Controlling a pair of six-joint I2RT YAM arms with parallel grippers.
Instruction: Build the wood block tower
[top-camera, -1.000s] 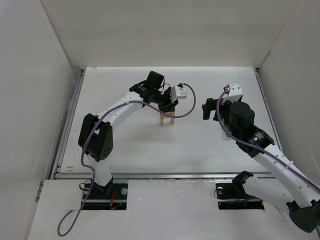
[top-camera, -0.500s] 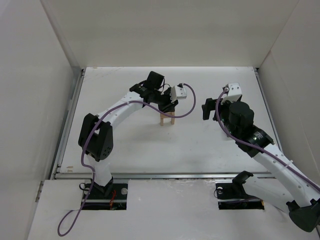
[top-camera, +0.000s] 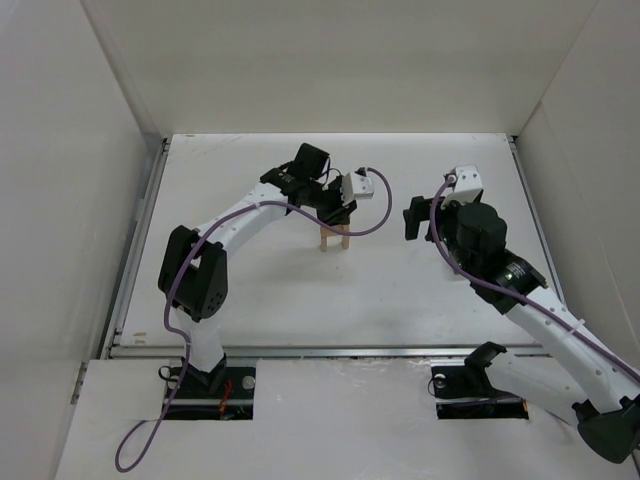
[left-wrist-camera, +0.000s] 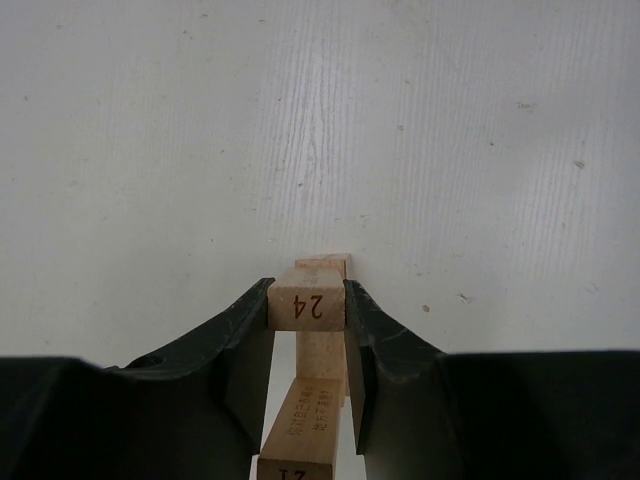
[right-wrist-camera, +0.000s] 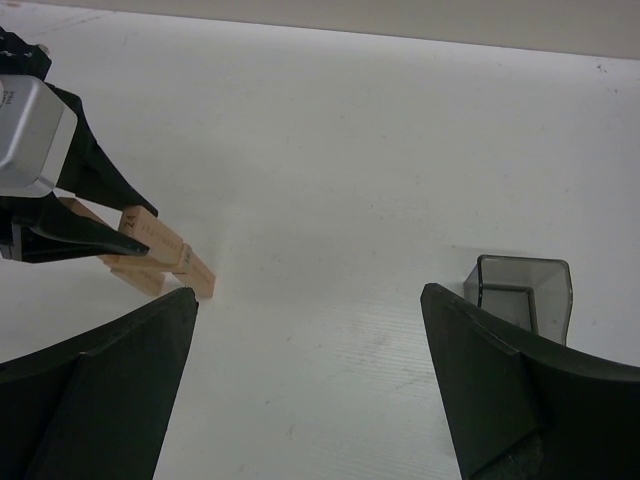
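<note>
The wood block tower (top-camera: 335, 238) stands mid-table as a few thin tan planks. My left gripper (top-camera: 338, 212) is right over it. In the left wrist view the left gripper (left-wrist-camera: 307, 305) is shut on a plank marked 24 (left-wrist-camera: 307, 300), held crosswise above two lower planks (left-wrist-camera: 305, 425). In the right wrist view the tower (right-wrist-camera: 160, 260) shows at the left with the left gripper on it. My right gripper (right-wrist-camera: 310, 330) is open and empty, to the right of the tower and apart from it; it also shows in the top view (top-camera: 413, 217).
A small grey translucent bin (right-wrist-camera: 520, 292) stands on the table beside the right finger in the right wrist view. White walls enclose the table (top-camera: 420, 290) on three sides. A purple cable (top-camera: 375, 205) loops beside the left wrist.
</note>
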